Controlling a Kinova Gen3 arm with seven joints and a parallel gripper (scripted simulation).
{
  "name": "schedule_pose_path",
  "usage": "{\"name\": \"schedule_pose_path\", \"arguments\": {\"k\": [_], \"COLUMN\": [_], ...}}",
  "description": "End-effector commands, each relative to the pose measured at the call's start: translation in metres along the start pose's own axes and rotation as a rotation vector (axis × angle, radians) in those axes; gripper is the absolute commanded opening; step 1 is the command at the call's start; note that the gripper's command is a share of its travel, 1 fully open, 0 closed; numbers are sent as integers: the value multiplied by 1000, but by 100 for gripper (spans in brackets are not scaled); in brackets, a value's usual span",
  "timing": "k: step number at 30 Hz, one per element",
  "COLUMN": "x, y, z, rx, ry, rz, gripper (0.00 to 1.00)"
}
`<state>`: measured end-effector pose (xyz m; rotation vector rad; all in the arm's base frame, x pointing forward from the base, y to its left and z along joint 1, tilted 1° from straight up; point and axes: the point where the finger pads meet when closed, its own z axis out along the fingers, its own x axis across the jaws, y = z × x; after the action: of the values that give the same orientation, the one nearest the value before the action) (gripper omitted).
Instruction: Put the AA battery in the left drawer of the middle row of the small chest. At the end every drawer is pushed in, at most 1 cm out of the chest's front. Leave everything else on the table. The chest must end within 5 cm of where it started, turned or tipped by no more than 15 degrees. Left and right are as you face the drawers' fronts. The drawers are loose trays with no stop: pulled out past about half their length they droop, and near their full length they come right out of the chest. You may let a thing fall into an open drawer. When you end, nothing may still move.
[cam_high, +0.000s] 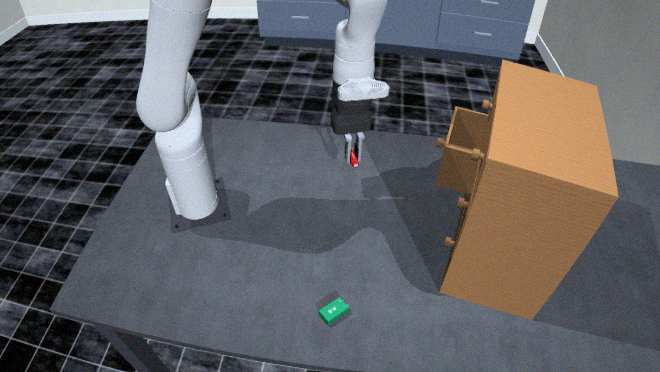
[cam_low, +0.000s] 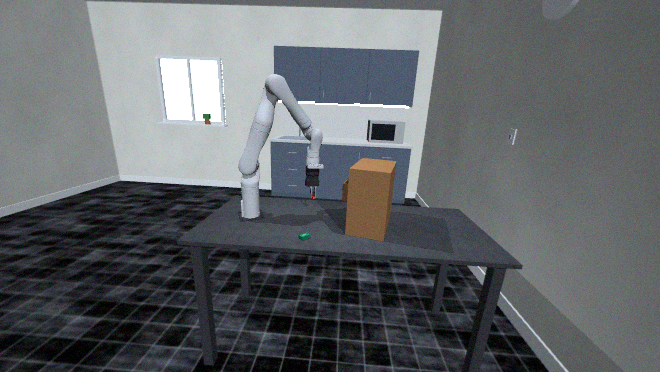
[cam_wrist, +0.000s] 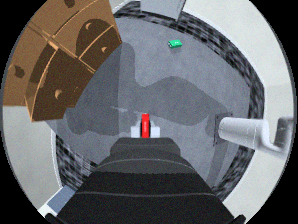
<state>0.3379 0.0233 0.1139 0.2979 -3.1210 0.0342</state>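
Observation:
My gripper (cam_high: 354, 156) (cam_low: 312, 194) (cam_wrist: 145, 126) points straight down and is shut on the AA battery (cam_high: 354, 160) (cam_wrist: 145, 123), a small red cylinder held level between the fingers a little above the table (cam_high: 240, 280). The small wooden chest (cam_high: 540, 190) (cam_low: 370, 200) stands upright to the right of the gripper, its drawer fronts facing the arm. One drawer (cam_high: 462, 135) on the far side of the front is pulled partly out and is level. The other drawers with round knobs are pushed in. The gripper is well short of the open drawer.
A green block (cam_high: 333, 310) (cam_low: 305, 235) (cam_wrist: 174, 44) lies near the table's front edge. The arm's base (cam_high: 192, 200) stands at the left of the table. Kitchen cabinets (cam_high: 400, 20) stand behind on the floor.

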Motion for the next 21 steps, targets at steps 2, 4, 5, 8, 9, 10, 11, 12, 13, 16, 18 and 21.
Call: {"name": "schedule_pose_path", "arguments": {"k": [2,4,5,8,9,10,11,12,13,16,18,21], "x": [-4,-4,-4,-5,-5,-6,-6,-7,-7,-9,-10,-13], "y": [0,-1,-1,-2,-3,-4,-4,-5,-6,-8,-9,-11], "z": [-2,-1,-1,-1,-1,-1,-1,-1,0,0,0,0], "rx": [-3,-4,-4,-5,-5,-6,-6,-7,-7,-8,-8,-8], "ry": [0,1,1,3,4,5,6,7,8,11,13,16], "rz": [99,155,155,217,250,284,320,357,395,516,601,734], "gripper": [31,31,31,31,31,31,31,31,31,31,31,31]}}
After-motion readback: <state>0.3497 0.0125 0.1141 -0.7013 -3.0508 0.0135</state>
